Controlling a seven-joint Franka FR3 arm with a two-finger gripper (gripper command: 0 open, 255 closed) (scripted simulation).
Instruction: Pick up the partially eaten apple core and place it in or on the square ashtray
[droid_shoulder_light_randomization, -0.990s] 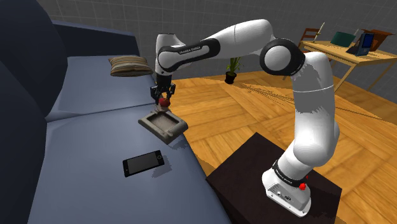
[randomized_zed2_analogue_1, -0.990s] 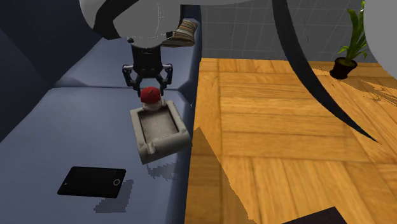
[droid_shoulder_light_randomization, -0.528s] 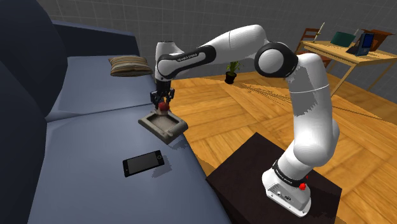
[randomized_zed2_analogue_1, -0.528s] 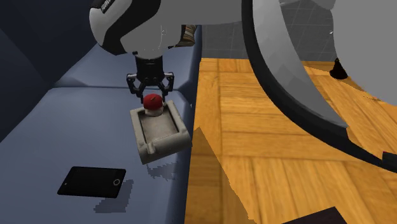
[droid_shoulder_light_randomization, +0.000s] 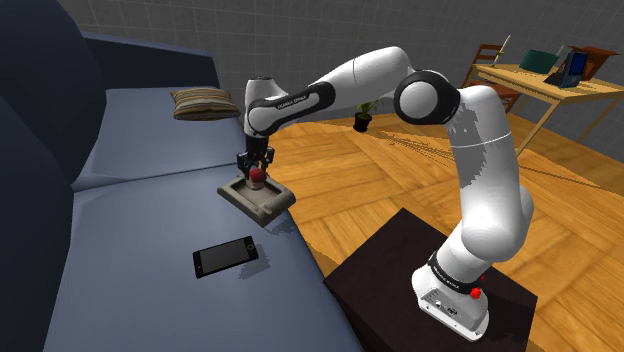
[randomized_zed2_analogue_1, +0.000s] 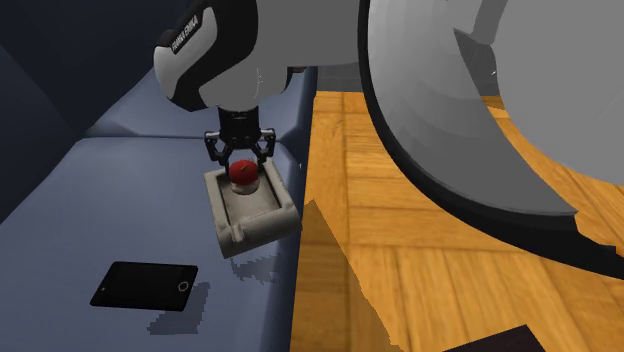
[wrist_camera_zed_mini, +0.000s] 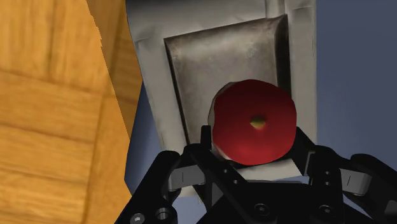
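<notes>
Wrist view: round red core (wrist_camera_zed_mini: 254, 122) above square ashtray (wrist_camera_zed_mini: 213, 67).

One arm (droid_shoulder_light_randomization: 490, 180), one gripper (wrist_camera_zed_mini: 251, 143), one apple core (wrist_camera_zed_mini: 254, 121), one ashtray (droid_shoulder_light_randomization: 243, 199), one phone (droid_shoulder_light_randomization: 225, 257) at the ashtray's 7 o'clock in the shoulder view, one cushion (droid_shoulder_light_randomization: 203, 103) at its 11 o'clock, one sofa (droid_shoulder_light_randomization: 130, 200), one potted plant (droid_shoulder_light_randomization: 360, 122), one table (droid_shoulder_light_randomization: 515, 78) and one chair (droid_shoulder_light_randomization: 487, 55) at its 2 o'clock, one stand (droid_shoulder_light_randomization: 390, 275).
</notes>
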